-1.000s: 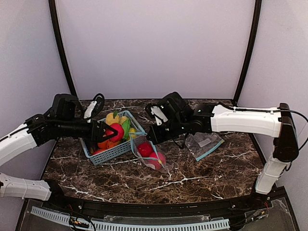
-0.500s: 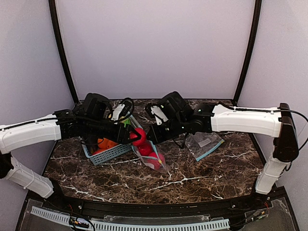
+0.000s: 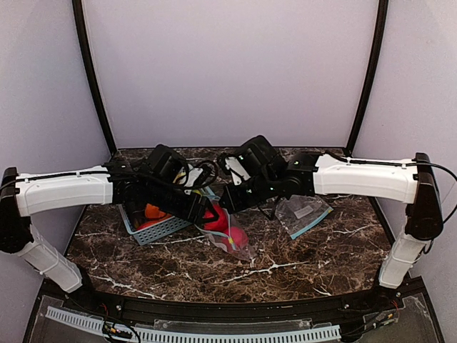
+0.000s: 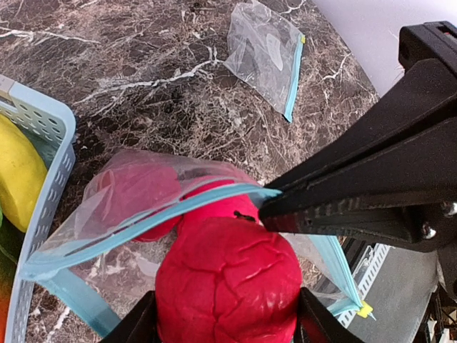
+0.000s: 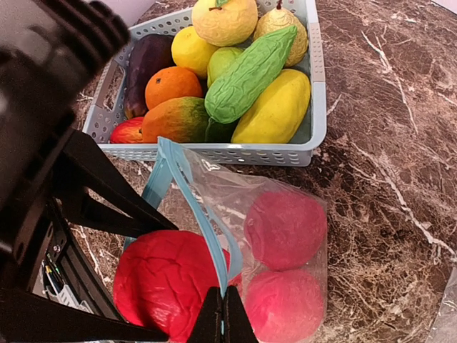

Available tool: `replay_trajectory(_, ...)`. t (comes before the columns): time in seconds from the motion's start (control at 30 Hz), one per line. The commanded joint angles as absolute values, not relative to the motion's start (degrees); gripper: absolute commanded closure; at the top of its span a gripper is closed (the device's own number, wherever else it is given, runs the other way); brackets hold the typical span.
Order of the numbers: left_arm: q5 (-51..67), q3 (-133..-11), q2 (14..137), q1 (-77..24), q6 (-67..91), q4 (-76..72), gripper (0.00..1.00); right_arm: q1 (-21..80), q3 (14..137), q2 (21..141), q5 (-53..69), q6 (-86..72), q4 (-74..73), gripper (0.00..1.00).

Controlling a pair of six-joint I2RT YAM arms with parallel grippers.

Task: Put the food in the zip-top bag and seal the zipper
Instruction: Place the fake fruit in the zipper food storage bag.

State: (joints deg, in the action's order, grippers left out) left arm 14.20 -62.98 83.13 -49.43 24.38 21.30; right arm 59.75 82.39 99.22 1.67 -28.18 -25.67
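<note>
- Top view: the left gripper [image 3: 208, 213] reaches over the dark marble table [image 3: 321, 250]. It holds a red bumpy fruit [image 3: 217, 216] right at the mouth of the zip-top bag [image 3: 243, 246].
- The right gripper [image 3: 230, 202] is pinched on the bag's top edge. The bag is clear and crinkly. It lies just beside the light-blue mesh basket [image 3: 161, 229]. A second clear bag [image 3: 303, 213] lies flat, well apart on the right.
- Left wrist view: two black fingers [image 4: 139, 329] squeeze the red bumpy fruit [image 4: 228, 279] from both sides. It is shiny and wrinkly, and it touches the thin blue zipper [image 4: 107, 243]. A smooth red ball [image 4: 128, 196] sits deeper in the bag.
- Right wrist view: the right gripper [image 5: 223, 321] is closed thin on the zipper [image 5: 207, 229] and holds it up. Two round red balls lie inside the bag. The basket [image 5: 314, 93] holds a long green knobbly fruit [image 5: 250, 75], smooth yellow ones, an orange one and a dark purple one.
</note>
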Motion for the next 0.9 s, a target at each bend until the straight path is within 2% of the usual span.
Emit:
replay_trajectory(0.0,15.3,-65.8,83.8,-50.3,23.0,22.4,0.44,60.2,84.2,99.7,3.4,-28.7,-22.5,1.0)
replay_trajectory(0.33,23.5,-66.9,87.0,-52.3,21.0,20.7,0.34,59.2,83.6,99.9,4.5,-29.6,-22.0,1.0)
replay_trajectory(0.63,23.5,-66.6,87.5,-52.4,21.4,18.9,0.17,59.1,82.8,99.2,4.7,-29.7,-21.6,1.0)
replay_trajectory(0.87,21.0,-66.5,86.3,-52.3,21.9,19.4,0.11,58.9,82.1,98.6,4.6,-29.9,-21.2,1.0)
